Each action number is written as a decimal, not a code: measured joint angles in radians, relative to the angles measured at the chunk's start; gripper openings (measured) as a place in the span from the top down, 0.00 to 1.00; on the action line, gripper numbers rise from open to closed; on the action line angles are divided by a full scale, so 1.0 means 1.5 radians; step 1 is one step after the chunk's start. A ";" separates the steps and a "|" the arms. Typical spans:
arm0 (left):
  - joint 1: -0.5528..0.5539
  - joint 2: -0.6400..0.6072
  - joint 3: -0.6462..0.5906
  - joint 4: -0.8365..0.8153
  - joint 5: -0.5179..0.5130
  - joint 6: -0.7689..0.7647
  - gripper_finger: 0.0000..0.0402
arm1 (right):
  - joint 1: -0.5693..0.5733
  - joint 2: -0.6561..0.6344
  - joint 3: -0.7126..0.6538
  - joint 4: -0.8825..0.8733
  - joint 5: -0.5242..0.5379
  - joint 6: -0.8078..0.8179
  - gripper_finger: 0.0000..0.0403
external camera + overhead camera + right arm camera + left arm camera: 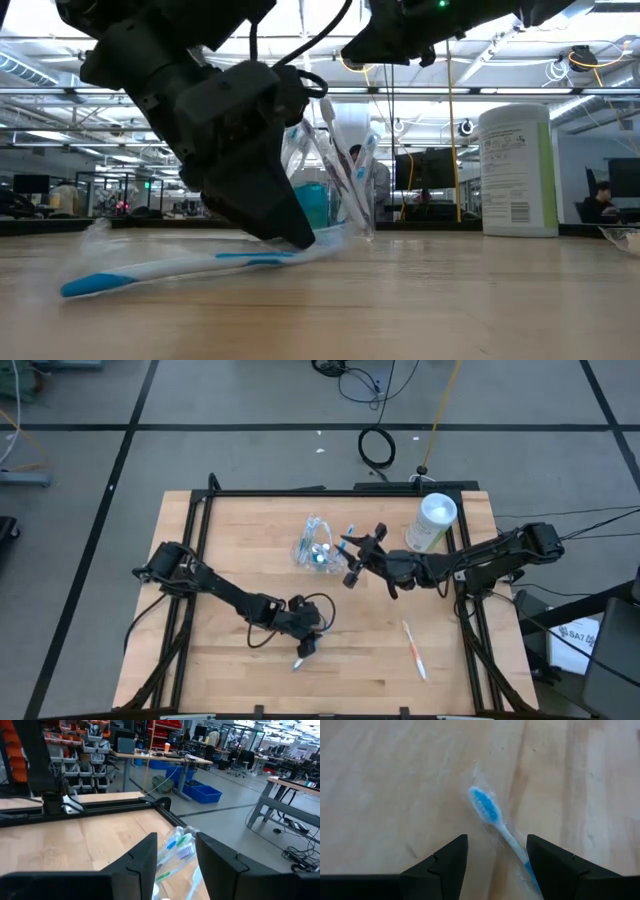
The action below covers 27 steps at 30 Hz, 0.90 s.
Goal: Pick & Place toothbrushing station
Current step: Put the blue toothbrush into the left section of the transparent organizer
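Wooden table (220, 540): left end effector (496, 855) spread over blue toothbrush (492, 817); right's unclear.

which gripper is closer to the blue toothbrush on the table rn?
Left. The left gripper is right over the blue toothbrush, open fingers either side of its handle. The right gripper is across the table beside the clear container.

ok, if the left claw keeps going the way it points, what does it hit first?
The blue toothbrush in its clear wrapper, lying between the open left claw fingers, then the wooden table under it. Depth is unclear.
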 joint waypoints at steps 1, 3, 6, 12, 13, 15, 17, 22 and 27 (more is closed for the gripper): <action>0.000 -0.001 0.000 -0.012 -0.009 -0.002 0.47 | -0.001 0.000 0.000 0.002 0.000 0.000 0.68; 0.000 -0.001 0.000 -0.024 -0.013 -0.007 0.47 | -0.004 0.000 0.000 0.003 0.000 0.000 0.68; 0.000 -0.001 0.000 -0.028 -0.012 -0.011 0.47 | -0.005 0.000 0.000 0.006 0.000 0.000 0.68; 0.001 -0.001 0.000 -0.033 -0.013 -0.011 0.55 | -0.005 0.000 0.000 0.007 0.000 0.000 0.68; 0.002 -0.001 0.000 -0.033 -0.013 -0.012 0.58 | -0.005 0.000 0.000 0.007 0.000 0.000 0.68; 0.003 -0.001 0.000 -0.033 -0.015 -0.012 0.66 | -0.005 0.000 0.000 0.007 0.000 0.000 0.68; 0.003 -0.001 -0.001 -0.034 -0.016 -0.013 0.73 | -0.005 0.000 0.000 0.007 0.000 0.000 0.68; 0.006 -0.002 -0.001 -0.035 -0.016 -0.013 0.87 | -0.005 0.000 0.000 0.007 0.000 0.003 0.68; 0.019 -0.020 -0.003 -0.043 0.000 -0.021 0.98 | -0.005 0.000 0.000 0.006 0.000 0.003 0.68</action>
